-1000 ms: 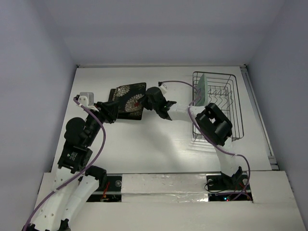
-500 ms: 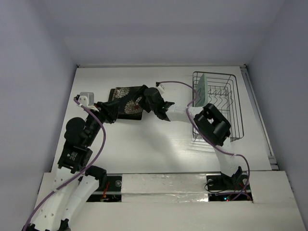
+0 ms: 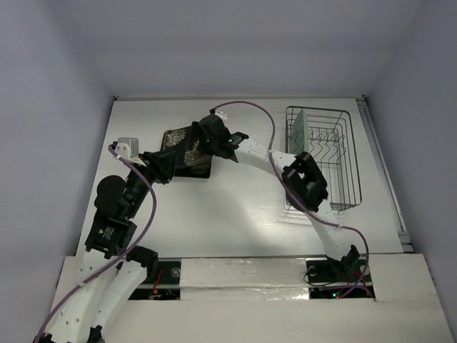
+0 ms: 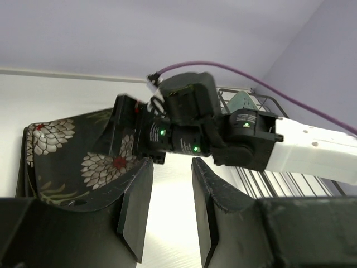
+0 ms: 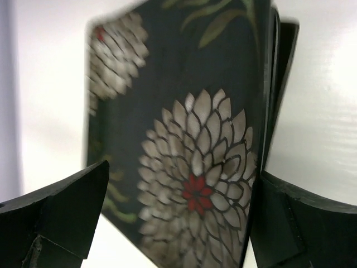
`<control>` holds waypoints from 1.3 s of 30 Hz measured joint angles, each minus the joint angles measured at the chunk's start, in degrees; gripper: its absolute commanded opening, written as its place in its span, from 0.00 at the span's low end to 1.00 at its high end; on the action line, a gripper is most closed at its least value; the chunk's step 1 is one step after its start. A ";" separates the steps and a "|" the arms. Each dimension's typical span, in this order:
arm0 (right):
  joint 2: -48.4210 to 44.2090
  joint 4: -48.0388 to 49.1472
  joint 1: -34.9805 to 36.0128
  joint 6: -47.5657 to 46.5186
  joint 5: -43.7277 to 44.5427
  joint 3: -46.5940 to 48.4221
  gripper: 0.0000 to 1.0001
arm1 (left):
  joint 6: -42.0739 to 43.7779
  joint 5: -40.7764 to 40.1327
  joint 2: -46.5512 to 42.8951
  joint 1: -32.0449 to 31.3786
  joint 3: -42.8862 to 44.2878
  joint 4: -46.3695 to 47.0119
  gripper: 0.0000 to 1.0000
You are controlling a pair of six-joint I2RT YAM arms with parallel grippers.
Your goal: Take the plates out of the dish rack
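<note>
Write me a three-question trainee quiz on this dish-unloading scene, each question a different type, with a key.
1. True or false: the pale mint-green oblong plate stands on edge inside the dark wire dish rack.
2. Pick one: the right tool hangs over A) the black square flower-patterned plate, B) the rack, C) a cup.
3. In one word, how do the right tool's jaws stand?

Key: 1 true; 2 A; 3 open.
</note>
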 measured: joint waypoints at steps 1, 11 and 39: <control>0.55 -1.22 0.00 -1.03 -0.33 0.44 1.00 | 0.00 0.00 -0.20 0.00 0.00 0.02 0.31; 1.03 -8.59 0.76 -8.24 -2.40 1.66 1.00 | 0.00 0.00 -0.52 0.00 0.00 0.02 0.31; -46.40 -19.67 -12.00 -24.92 14.43 -21.66 0.80 | -0.22 -0.37 -0.52 0.00 0.00 0.00 0.03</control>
